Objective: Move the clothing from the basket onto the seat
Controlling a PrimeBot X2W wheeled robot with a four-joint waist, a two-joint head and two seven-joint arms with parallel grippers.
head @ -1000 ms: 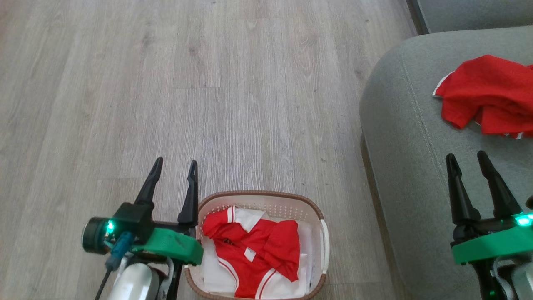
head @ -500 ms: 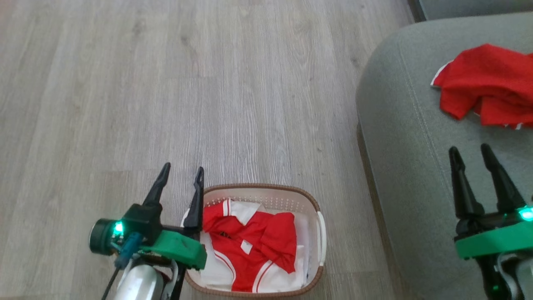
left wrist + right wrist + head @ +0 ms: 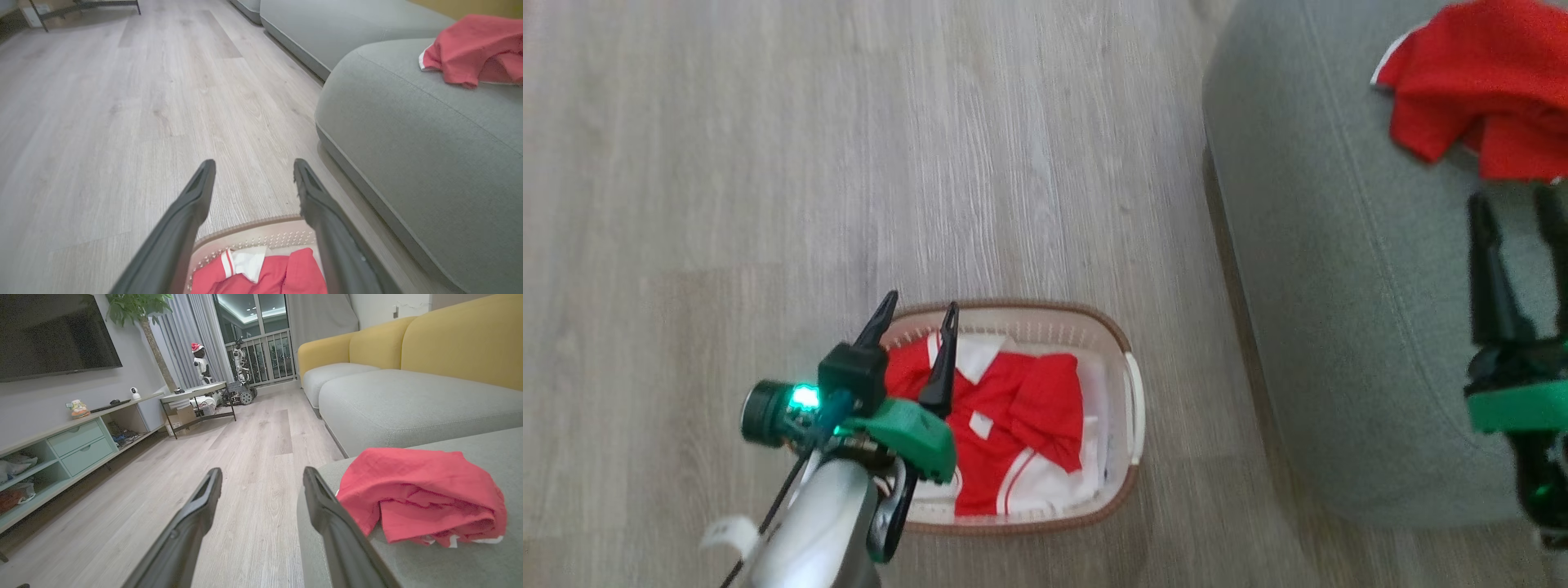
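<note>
Red garment [image 3: 1013, 400] lies in the basket [image 3: 1134, 408] just beneath the left hand [image 3: 920, 302], its fingers apart.

Pale wood-plank floor [image 3: 253, 428] runs to a glazed balcony door [image 3: 253, 335] hung with grey curtains [image 3: 322, 314]. A dark television [image 3: 53, 335] hangs on the wall above a low green cabinet [image 3: 77, 445]; yellow backrests [image 3: 449, 343] stand opposite.
</note>
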